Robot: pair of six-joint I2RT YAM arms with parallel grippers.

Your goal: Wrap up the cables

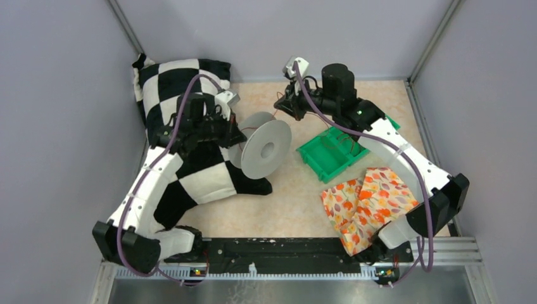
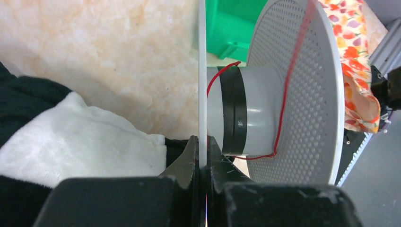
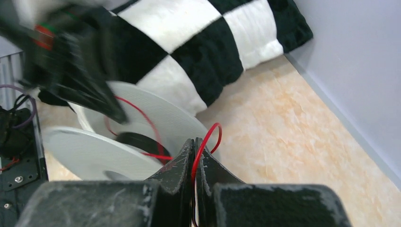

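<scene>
left claw point(image 2: 202, 147) clamping spool point(image 2: 302, 99) flange, right claw point(image 3: 195, 147) pinching cable point(image 3: 216, 125) — red

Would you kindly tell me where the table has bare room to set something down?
Barest is the near middle of the beige tabletop, between the black-and-white checkered blanket and the orange floral cloth. A smaller patch lies by the back wall. It is crowded around the white spool and green plastic tray.

The spool point(image 1: 266, 152), its red cable point(image 2: 283, 97) and the green tray point(image 1: 330, 155) crowd the middle. Bare worktop point(image 1: 285, 209) in front is passable.
</scene>
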